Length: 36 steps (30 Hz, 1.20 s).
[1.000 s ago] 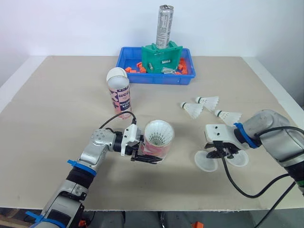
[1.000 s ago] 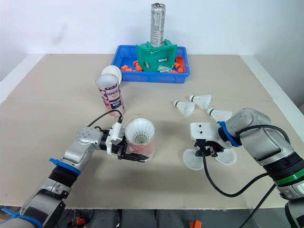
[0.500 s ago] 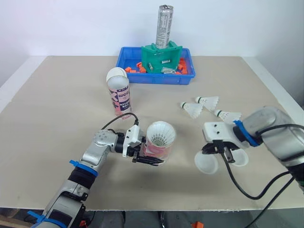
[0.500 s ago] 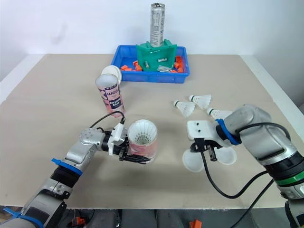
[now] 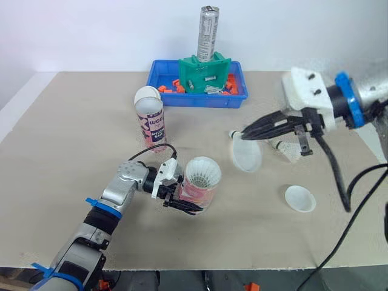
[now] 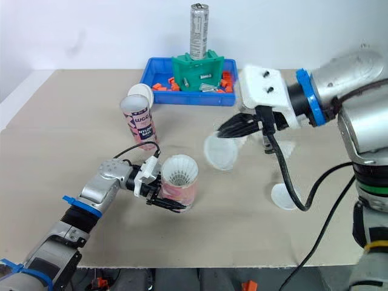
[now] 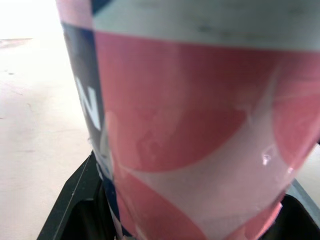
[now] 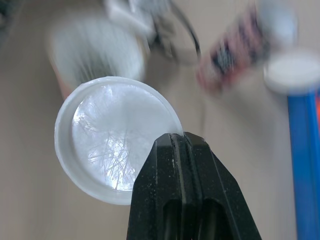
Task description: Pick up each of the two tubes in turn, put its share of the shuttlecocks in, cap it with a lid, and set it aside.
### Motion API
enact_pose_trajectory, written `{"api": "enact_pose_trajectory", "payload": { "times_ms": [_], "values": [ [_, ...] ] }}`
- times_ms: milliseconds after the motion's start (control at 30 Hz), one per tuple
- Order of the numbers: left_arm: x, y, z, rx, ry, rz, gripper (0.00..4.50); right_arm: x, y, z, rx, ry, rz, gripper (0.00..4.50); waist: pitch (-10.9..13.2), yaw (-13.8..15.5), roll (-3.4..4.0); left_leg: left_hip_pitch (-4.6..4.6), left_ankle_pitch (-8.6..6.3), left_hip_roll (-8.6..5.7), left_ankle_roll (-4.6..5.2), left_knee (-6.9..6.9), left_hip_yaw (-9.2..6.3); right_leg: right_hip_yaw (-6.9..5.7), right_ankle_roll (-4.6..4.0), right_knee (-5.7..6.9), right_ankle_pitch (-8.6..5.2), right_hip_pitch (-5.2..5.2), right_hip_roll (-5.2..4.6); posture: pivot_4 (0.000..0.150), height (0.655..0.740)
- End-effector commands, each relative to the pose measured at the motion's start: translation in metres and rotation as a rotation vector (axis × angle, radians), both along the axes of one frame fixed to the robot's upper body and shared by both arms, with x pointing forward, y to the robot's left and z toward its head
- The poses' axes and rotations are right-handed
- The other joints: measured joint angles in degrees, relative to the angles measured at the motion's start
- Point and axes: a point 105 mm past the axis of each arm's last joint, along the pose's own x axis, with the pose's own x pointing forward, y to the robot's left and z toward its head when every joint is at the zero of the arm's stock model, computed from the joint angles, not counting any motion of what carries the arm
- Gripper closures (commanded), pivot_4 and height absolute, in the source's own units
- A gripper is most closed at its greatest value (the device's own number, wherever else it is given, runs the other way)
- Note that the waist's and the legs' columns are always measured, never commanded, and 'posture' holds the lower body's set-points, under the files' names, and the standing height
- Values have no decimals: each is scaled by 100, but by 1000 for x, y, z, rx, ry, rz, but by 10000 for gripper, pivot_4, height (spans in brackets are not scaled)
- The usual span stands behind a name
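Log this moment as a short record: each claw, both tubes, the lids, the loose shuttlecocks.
left claw: shut on held tube
held tube: stacked shuttlecocks inside, no lid on
right claw: shut on raised lid, pinched at its rim, above the table, apart from the held tube
second tube: upright, farther back; top unclear
spare lid: lying on the table, right side
loose shuttlecocks: on the table behind the right claw, partly hidden; count unclear
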Motion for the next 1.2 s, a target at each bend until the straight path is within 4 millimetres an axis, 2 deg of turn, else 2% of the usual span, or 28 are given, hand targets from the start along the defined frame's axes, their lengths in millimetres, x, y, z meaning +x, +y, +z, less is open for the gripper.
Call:
{"api": "enact_pose_trajectory", "payload": {
  "times_ms": [33,200,433,667,867,1200],
  "values": [
    [-4,5,-14,73,52,-23,17393,-6,19,11,0,-36,90,44011,0,-5,1,-1,0,0,0,0,0,0,1,-1,-1,0,0,1500,7075],
    [-1,3,-15,70,23,-21,17393,-9,47,12,-42,-72,205,44011,-2,7,4,1,0,0,0,-6,-1,-2,-6,2,-3,-4,1,1500,7075],
    [1,2,-17,65,-10,-18,17393,-7,63,0,-129,-101,289,44011,-3,20,3,-1,0,0,0,0,-1,-3,-2,1,2,-1,-1,1500,7075],
    [3,2,-16,47,-27,-2,17393,-8,55,-20,-220,-113,331,44011,-4,21,2,0,1,0,0,4,-2,-3,0,1,4,4,-1,1500,7075],
    [2,1,-16,31,-31,9,17393,1,53,-34,-288,-153,320,44011,-4,22,3,4,3,0,1,5,-1,-3,0,1,8,6,-1,1500,7075],
    [4,2,-14,24,-36,27,17393,-3,55,-38,-325,-201,399,44011,-5,23,2,7,21,0,-29,8,-1,-2,-14,1,8,9,-2,1500,7075]
  ]
}}
